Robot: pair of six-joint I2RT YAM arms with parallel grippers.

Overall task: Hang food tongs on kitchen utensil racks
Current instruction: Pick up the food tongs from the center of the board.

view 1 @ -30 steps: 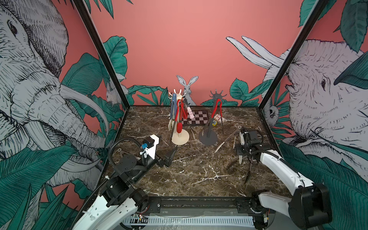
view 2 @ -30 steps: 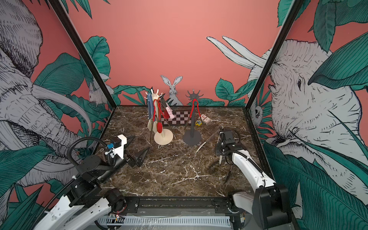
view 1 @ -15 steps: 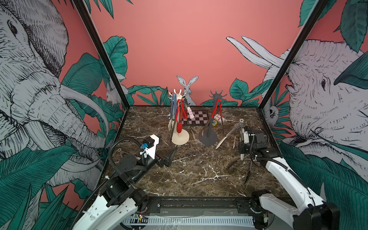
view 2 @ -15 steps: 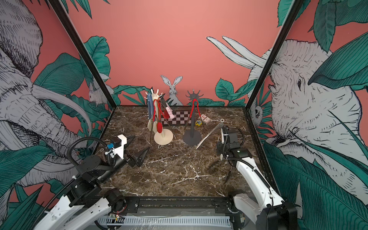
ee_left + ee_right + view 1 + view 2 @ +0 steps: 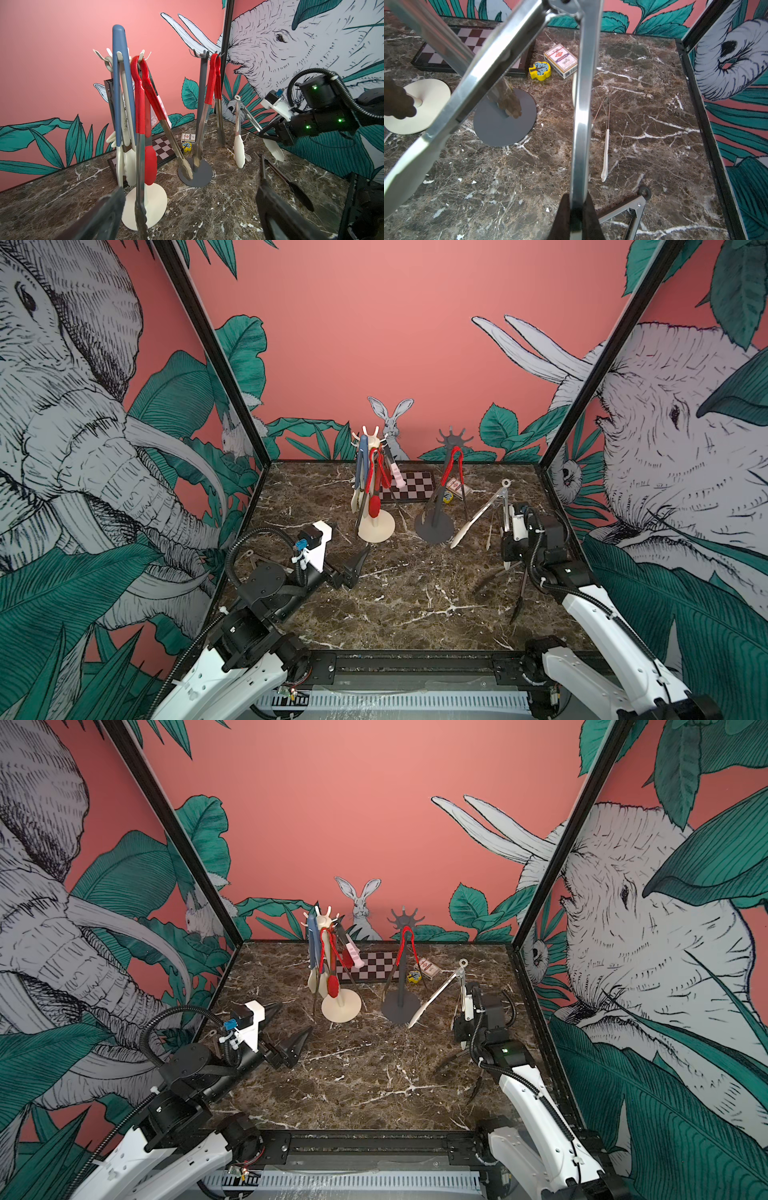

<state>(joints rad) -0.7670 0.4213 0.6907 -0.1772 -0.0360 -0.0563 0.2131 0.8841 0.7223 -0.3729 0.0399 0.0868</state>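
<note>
The right gripper [image 5: 576, 207], jaws clamped on one arm of the cream-tipped tongs [image 5: 478, 515], has swung them up, ring end topmost, just right of the dark grey rack [image 5: 441, 489]; the left gripper [image 5: 286, 1029] stays put, jaws apart.

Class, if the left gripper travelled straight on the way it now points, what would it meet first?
Probably the dark grey rack, near its base; the red-handled tongs hanging from the cream rack come close, depth unclear.

Left jaws wide, right jaws clamped.
</note>
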